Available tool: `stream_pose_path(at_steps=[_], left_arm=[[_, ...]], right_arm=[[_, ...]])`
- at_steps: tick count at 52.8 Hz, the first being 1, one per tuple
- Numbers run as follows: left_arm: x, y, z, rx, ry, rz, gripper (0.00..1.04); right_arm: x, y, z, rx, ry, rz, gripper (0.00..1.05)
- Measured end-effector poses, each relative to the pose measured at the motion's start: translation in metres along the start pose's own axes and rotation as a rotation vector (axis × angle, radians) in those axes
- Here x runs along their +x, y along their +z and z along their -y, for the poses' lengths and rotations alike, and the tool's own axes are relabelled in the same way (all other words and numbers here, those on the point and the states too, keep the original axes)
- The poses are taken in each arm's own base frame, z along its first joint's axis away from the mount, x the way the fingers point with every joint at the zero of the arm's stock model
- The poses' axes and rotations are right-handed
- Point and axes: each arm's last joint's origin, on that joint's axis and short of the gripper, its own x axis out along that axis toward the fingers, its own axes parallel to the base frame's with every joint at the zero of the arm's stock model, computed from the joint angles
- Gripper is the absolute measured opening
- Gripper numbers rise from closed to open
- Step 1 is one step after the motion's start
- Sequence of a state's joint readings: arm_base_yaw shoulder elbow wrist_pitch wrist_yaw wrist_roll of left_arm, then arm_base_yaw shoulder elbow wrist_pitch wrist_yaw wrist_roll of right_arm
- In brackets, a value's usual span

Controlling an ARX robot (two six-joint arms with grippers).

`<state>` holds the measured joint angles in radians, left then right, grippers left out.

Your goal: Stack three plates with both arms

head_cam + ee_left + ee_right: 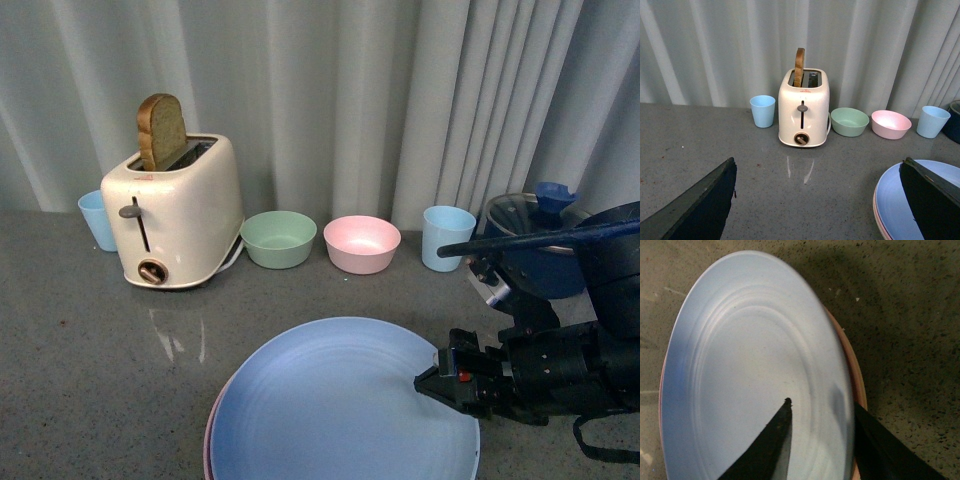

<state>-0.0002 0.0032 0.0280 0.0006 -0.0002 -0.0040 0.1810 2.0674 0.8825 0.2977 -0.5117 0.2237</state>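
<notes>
Light blue plate (330, 405) over pink plate (856, 375) — cream toaster (175, 215), speckled grey counter (70, 340).

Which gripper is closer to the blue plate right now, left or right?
Right. The right gripper straddles the blue plate's rim, one finger above it and one at its edge. The left gripper hangs open over bare counter beside the plate, not touching it.

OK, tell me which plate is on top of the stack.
The light blue plate is on top; only a pink rim shows beneath it. The right claw is at its edge.
</notes>
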Motion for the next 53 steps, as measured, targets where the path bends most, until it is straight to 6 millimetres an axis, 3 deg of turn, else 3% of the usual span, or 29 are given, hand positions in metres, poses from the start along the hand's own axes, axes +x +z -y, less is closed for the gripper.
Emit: stream_pose_path(at_steps=[7, 16, 18, 28, 35, 41, 47, 53], left_arm=[[0.000, 0.000, 0.000, 0.000, 0.000, 0.000, 0.98], [0.000, 0.000, 0.000, 0.000, 0.000, 0.000, 0.98], [0.000, 0.000, 0.000, 0.000, 0.000, 0.000, 0.98], [0.000, 0.000, 0.000, 0.000, 0.000, 0.000, 0.98], [0.000, 0.000, 0.000, 0.000, 0.000, 0.000, 0.98], [0.000, 0.000, 0.000, 0.000, 0.000, 0.000, 0.98], [0.000, 0.000, 0.000, 0.000, 0.000, 0.000, 0.98], [0.000, 0.000, 0.000, 0.000, 0.000, -0.001, 0.98]], right_arm=[[-0.013, -0.002, -0.004, -0.016, 0.011, 0.012, 0.71], [-0.042, 0.002, -0.003, -0.036, -0.012, 0.056, 0.97], [-0.049, 0.002, -0.002, -0.035, -0.013, 0.066, 0.99], [-0.099, -0.004, 0.006, -0.033, -0.047, 0.162, 0.97], [-0.141, -0.012, 0.012, -0.040, -0.218, 0.390, 0.97], [-0.153, -0.012, 0.014, -0.043, -0.302, 0.488, 0.96], [-0.146, -0.033, 0.016, -0.204, -0.522, 0.740, 0.78], [-0.160, -0.045, 0.001, -0.304, -0.540, 0.910, 0.60]])
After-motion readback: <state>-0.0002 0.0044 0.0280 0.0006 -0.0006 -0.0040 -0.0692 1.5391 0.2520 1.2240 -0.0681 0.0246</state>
